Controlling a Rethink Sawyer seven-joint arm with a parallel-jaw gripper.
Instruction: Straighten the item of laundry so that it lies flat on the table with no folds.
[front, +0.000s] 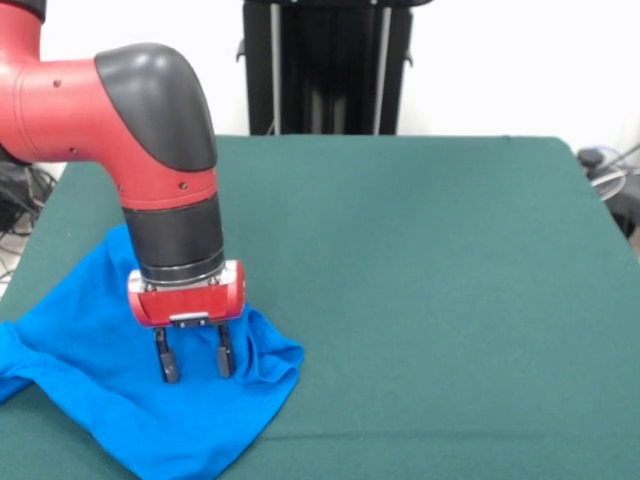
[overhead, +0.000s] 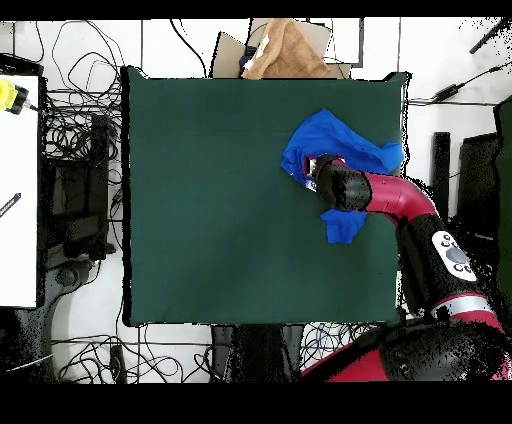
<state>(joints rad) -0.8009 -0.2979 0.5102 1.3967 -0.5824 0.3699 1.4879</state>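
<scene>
The blue T-shirt (front: 120, 390) lies rumpled near 1 side edge of the green tabletop (front: 430, 290), folds bunched beside the claw (front: 195, 365); the claw's 2 fingers stand apart, holding nothing, tips at the cloth. Flattening looks barely begun; most smoothing remains.

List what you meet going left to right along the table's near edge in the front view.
shirt → pincer, over the shirt's right part → bare table
</scene>
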